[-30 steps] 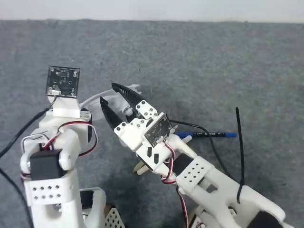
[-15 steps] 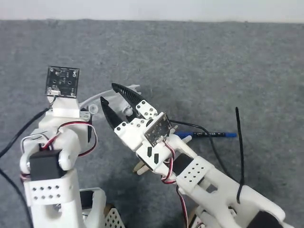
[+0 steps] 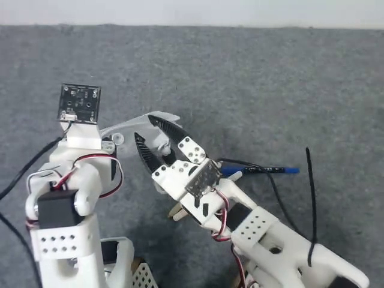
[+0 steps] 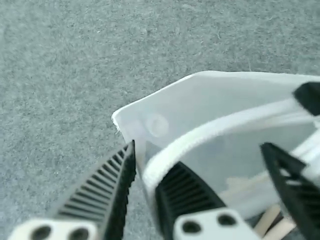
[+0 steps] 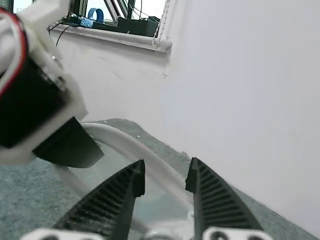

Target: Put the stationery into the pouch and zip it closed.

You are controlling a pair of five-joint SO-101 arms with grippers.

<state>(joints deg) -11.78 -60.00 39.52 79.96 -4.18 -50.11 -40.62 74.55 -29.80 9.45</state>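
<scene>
Though largely hidden, translucent pouch (image 3: 157, 117)

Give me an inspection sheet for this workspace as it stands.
Surface: grey mat.
Job's things: translucent pouch, mouth open, not zipped; blue pen lying on the mat outside it; wood-coloured sticks under the right arm.
Clutter: nothing seen.
Grippers: left gripper pinches the pouch's rim; right gripper open, zipper edge between its fingers.
Cables: black cable arcs over the right arm; red and white wires on the left arm.
Surroundings: white wall; window.
</scene>
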